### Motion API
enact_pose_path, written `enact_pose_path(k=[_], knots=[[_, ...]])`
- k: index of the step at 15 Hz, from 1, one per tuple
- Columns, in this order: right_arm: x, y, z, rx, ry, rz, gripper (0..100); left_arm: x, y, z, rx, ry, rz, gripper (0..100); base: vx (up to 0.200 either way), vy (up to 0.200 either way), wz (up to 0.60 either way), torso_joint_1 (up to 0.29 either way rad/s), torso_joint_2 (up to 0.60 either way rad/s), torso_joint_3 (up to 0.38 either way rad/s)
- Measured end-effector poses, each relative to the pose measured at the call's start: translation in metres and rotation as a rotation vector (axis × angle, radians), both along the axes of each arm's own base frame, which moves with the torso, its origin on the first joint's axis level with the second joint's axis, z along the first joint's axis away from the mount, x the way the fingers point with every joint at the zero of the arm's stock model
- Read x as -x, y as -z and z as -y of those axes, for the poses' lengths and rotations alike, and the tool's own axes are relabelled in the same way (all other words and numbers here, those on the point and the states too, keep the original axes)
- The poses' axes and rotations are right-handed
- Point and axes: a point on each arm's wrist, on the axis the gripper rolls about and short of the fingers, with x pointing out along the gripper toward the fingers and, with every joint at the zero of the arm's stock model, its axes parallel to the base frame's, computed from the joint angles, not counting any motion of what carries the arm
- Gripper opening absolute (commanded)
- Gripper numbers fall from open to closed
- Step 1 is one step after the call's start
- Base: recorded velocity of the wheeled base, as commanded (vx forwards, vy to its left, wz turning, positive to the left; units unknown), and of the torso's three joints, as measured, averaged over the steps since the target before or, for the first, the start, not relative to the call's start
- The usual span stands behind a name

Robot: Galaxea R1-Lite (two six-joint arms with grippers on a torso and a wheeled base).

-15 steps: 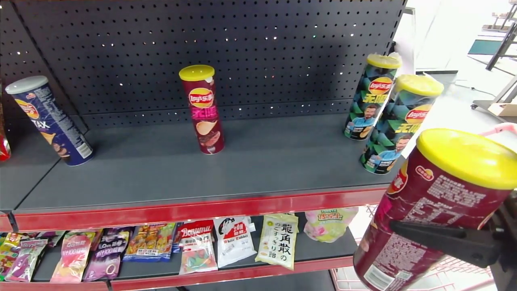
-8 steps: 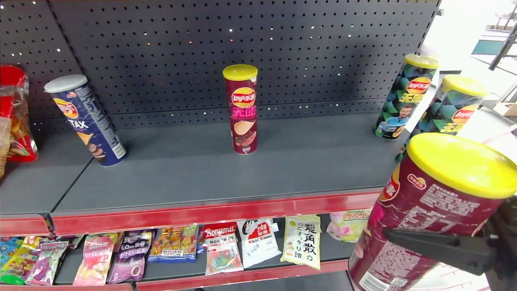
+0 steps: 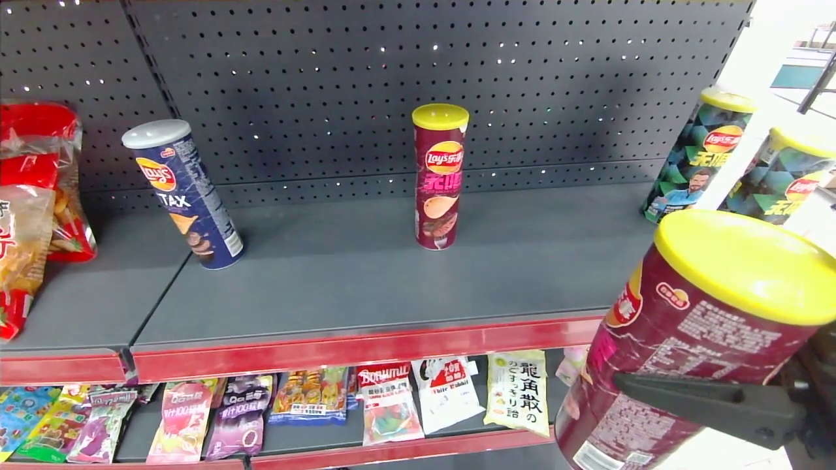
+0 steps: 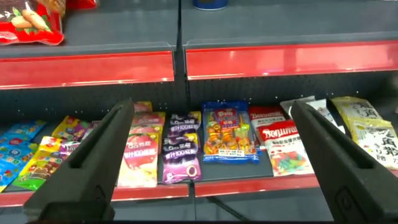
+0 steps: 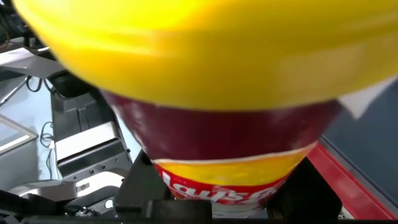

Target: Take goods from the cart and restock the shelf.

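My right gripper [image 3: 673, 391] is shut on a maroon chip can [image 3: 686, 326] with a yellow lid, held tilted in front of the shelf's right end, across its red front edge [image 3: 366, 346]. One black finger [image 3: 712, 401] crosses the can's side. In the right wrist view the same maroon chip can [image 5: 217, 143] sits between the jaws of the right gripper [image 5: 224, 196]. On the grey shelf [image 3: 366, 281] a matching maroon can [image 3: 439, 176] stands upright at the middle. My left gripper [image 4: 208, 165] hangs open and holds nothing, facing the lower shelf.
A blue can [image 3: 186, 196] stands left of the middle. Two green-black cans [image 3: 702, 156] stand at the right end. Red snack bags [image 3: 32, 189] lie at the far left. Several snack packets [image 3: 392, 405] fill the lower shelf [image 4: 249, 180]. Bare shelf lies between the cans.
I have moved left along the shelf: everything on the shelf sits farther right in the picture, and the red bags have come in at the left. The held can keeps its place in my grip.
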Motion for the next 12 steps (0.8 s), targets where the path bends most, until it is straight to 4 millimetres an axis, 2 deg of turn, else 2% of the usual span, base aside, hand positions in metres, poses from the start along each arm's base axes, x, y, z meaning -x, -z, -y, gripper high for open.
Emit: enact_pose_path(k=[4,11,12], knots=[[-0.0009,-0.0004,-0.0022,0.004,-0.007,0.001,0,0.0000,0.0001,0.0000,0.000,0.000,-0.001,100,0.200,0.000,0.00,-0.002,0.00,0.004],[-0.0021,-0.0065,-0.0038,-0.010,-0.009,0.014,0,0.0000,0.0001,0.0000,0.002,0.001,-0.001,100,0.000,0.000,0.00,0.000,0.00,0.000],[-0.0023,-0.0067,-0.0037,-0.009,-0.007,0.014,0,0.0000,0.0002,0.0000,0.002,0.000,-0.002,100,0.200,0.000,0.00,0.007,-0.01,-0.002]])
